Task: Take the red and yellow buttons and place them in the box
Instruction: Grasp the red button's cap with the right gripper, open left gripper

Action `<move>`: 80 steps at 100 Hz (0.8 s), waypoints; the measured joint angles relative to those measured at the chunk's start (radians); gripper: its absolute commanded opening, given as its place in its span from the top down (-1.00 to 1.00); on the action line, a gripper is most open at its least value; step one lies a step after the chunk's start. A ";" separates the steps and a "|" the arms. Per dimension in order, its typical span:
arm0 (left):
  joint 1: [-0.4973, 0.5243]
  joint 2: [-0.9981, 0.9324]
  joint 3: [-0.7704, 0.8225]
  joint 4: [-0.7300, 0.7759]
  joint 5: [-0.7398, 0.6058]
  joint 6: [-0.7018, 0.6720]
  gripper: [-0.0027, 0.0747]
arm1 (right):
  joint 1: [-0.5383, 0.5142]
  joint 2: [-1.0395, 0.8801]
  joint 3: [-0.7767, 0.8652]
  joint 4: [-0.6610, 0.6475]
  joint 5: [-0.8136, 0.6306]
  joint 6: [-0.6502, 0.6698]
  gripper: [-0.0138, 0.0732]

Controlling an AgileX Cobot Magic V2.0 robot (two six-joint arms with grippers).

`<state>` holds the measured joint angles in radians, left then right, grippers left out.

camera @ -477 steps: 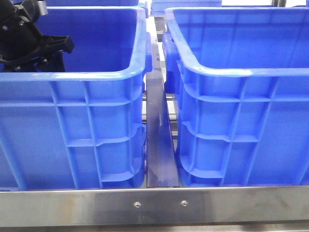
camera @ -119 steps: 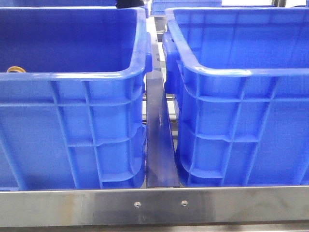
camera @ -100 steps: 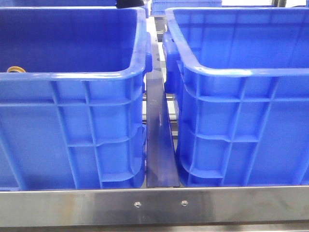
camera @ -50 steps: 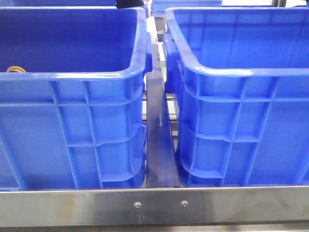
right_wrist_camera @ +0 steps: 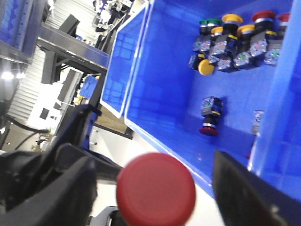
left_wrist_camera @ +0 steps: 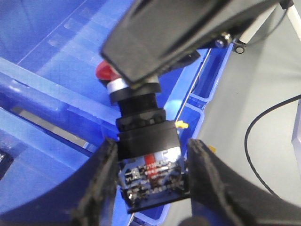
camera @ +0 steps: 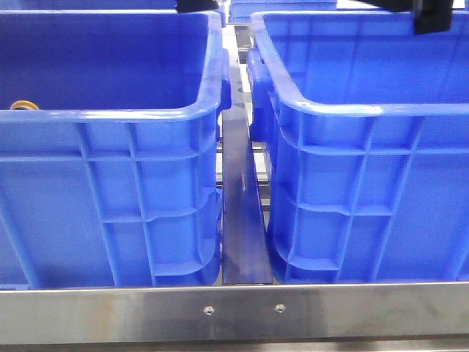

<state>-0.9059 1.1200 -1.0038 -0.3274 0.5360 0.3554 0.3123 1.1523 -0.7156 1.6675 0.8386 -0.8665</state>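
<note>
My left gripper point(left_wrist_camera: 153, 149) is shut on the black body of a red button point(left_wrist_camera: 143, 136), held up above the crates. Its red cap point(right_wrist_camera: 155, 193) sits between the fingers of my right gripper point(right_wrist_camera: 157, 186), which is open with a gap on each side. One right finger point(left_wrist_camera: 160, 47) covers most of the cap in the left wrist view. The left crate point(right_wrist_camera: 160, 80) holds several more buttons, among them a yellow one point(right_wrist_camera: 205, 67) and a red one point(right_wrist_camera: 208, 128). A yellow button point(camera: 24, 105) peeks over that crate's near rim. The box point(camera: 352, 110) is the right crate; its floor is hidden.
The two blue crates stand side by side with a narrow dark gap point(camera: 240, 220) between them, behind a steel rail point(camera: 242, 312). A green button point(right_wrist_camera: 210, 22) lies among the others. Part of my right arm point(camera: 432, 16) shows over the right crate's far rim.
The left gripper, inside the left crate 4.8 s ago, has risen out of it, with a dark part still showing at the top of the front view. In the last half second part of the right arm has come in at the top right.
</note>
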 measured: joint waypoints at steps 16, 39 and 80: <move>0.000 0.000 0.000 0.000 -0.007 0.000 0.98 | 0.000 0.005 -0.012 0.002 0.002 -0.006 0.12; 0.000 0.000 0.000 0.000 -0.006 0.000 0.90 | 0.000 0.012 -0.012 0.004 0.006 -0.008 0.29; 0.000 0.000 0.000 0.002 -0.003 0.000 -0.78 | 0.000 0.012 -0.012 0.004 0.025 -0.016 0.29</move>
<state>-0.9059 1.1200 -1.0038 -0.3252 0.5332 0.3554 0.3123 1.1645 -0.7280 1.6713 0.8636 -0.8828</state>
